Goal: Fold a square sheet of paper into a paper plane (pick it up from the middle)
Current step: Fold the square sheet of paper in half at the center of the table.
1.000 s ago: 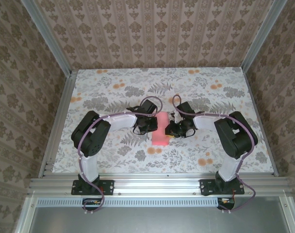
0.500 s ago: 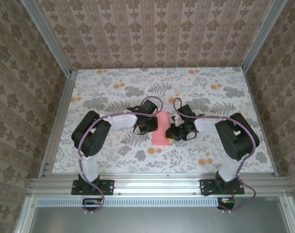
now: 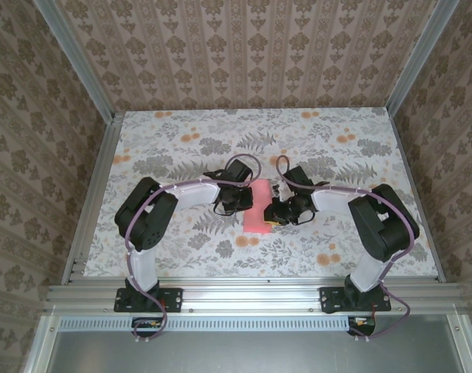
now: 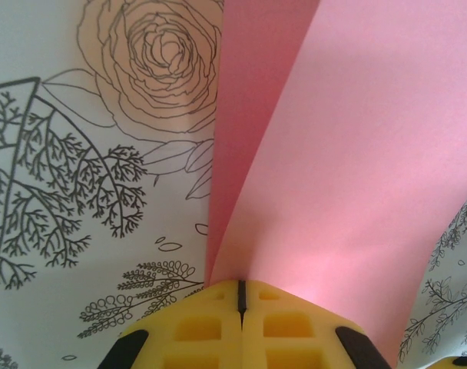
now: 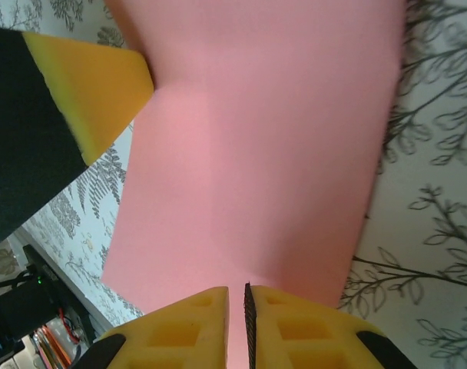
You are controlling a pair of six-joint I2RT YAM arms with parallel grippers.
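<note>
Salmon-pink square sheet of paper point(image 3: 258, 211) lies partly folded at the middle of the tabletop point(image 3: 166, 136). The left pincer point(image 4: 240, 296) clamps one edge (pads nearly meeting); the right pincer, part open, slides along the paper. Judged step: an early fold. Next, align the edges and press the crease.

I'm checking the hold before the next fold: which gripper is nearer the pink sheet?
Neither left nor right: both touch it. The left gripper is shut on the left edge of the pink sheet; the right gripper slides along its right side, opposite.
</note>
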